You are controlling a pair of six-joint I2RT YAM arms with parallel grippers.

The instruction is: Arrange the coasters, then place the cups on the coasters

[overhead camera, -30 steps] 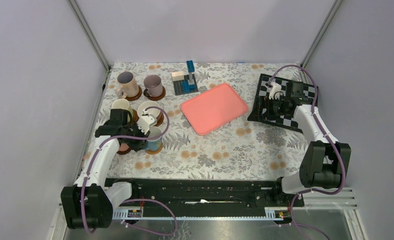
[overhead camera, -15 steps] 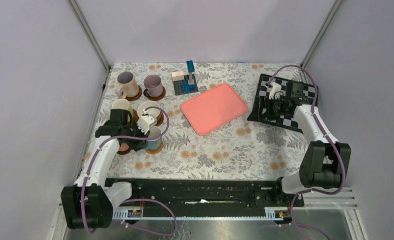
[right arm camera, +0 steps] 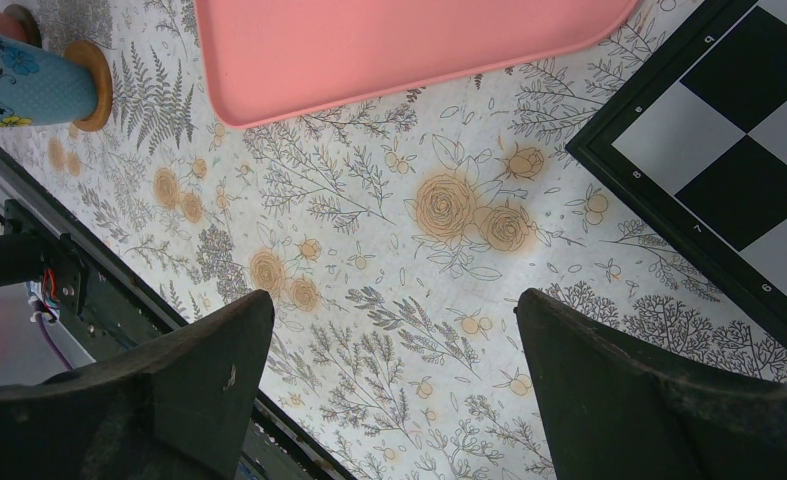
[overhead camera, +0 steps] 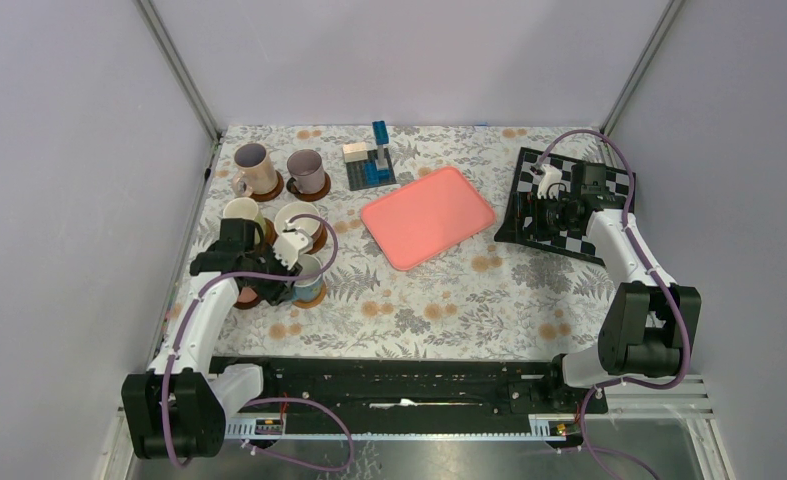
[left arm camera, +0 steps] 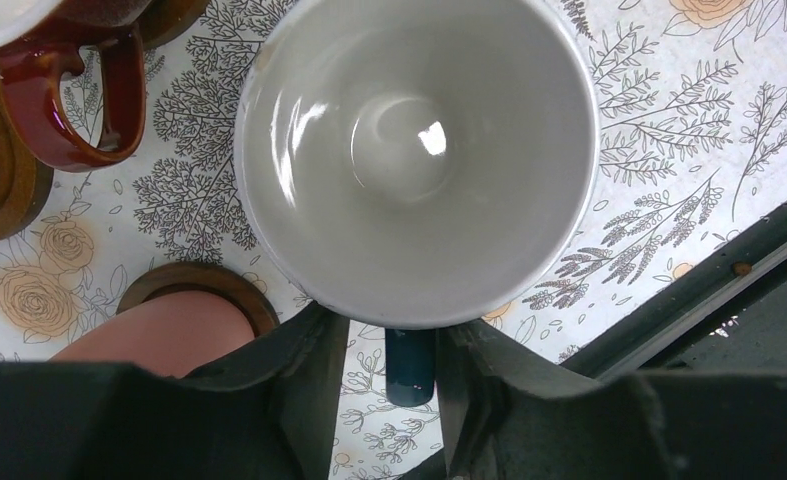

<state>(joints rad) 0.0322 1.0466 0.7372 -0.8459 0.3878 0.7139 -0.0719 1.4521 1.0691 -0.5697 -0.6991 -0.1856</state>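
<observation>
Change noted at the left claw [left arm camera: 394,338]: clamped tight a second ago on the handle [left arm camera: 410,365] of the light blue mug [left arm camera: 414,150], its jaws now part. In the left wrist view the handle stands between them with desk [left arm camera: 689,100] cloth showing through at one side. We therefore log the claw as spread and no longer pinching

The mug stands upright on an orange-brown coaster [right arm camera: 97,82], seen edge-on in the right wrist view. It is at the 5 o'clock corner of the block of cups [overhead camera: 297,222], which fills the desk's 9 to 10 o'clock area. The salmon pink cup [left arm camera: 159,335] sits on its dark coaster [left arm camera: 201,272] at the mug's 9 o'clock in the top view

Right claw [right arm camera: 391,310]: unchanged, spread wide and empty, hovering at 3 o'clock near the chessboard [right arm camera: 749,150]

Our reading: this release is the last placement. We count six cups in the top view, each seemingly on a coaster, so the task looks essentially done. What remains is to back the left claw away without clipping the handle
</observation>
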